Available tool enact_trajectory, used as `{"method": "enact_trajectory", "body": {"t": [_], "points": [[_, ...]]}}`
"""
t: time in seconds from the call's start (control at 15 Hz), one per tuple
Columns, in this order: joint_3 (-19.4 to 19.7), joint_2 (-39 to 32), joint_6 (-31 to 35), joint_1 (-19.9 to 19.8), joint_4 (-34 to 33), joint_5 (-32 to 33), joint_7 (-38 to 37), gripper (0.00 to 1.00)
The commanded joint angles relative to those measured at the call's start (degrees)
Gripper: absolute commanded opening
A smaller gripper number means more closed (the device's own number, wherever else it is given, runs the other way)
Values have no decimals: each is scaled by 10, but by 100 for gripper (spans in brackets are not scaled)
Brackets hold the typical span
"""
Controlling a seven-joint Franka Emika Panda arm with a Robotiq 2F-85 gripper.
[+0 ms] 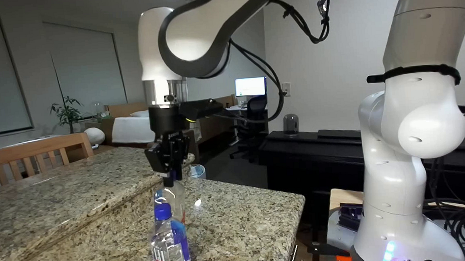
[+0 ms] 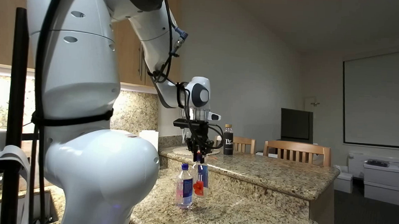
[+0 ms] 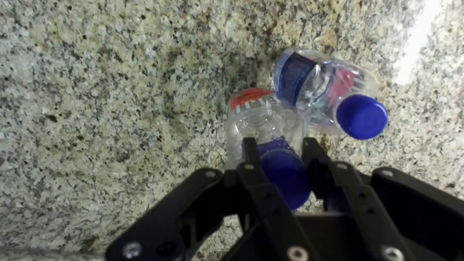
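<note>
Robotiq gripper (image 3: 281, 156) closed on the blue cap (image 3: 284, 177) of a clear plastic water bottle (image 3: 266, 117), bottle upright over granite countertop (image 3: 137, 79) (base contact unclear), just beside a second blue-capped bottle (image 3: 326, 87)

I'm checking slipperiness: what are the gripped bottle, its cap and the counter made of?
Gripped bottle: glossy, likely plastic; transparent with highlights, though glass isn't excluded. Cap: probably plastic, smooth, uniformly blue. Counter: seemingly polished granite, speckled and reflective.
</note>
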State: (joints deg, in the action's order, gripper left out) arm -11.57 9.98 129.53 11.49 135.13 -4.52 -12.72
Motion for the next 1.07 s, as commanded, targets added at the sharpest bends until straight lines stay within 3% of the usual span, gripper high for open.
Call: {"method": "enact_trajectory", "body": {"t": [0.0, 0.07, 0.27, 0.33, 0.73, 1.0], "points": [[-3, 1, -7, -3, -9, -1, 5, 10], [-3, 1, -9, -3, -14, -1, 6, 35], [-3, -2, -9, -2, -14, -1, 6, 35], [-3, -3, -9, -2, -14, -1, 6, 10], [-6, -53, 23, -14, -82, 70, -15, 10], [1, -88, -18, -13, -141, 85, -10, 10]]}}
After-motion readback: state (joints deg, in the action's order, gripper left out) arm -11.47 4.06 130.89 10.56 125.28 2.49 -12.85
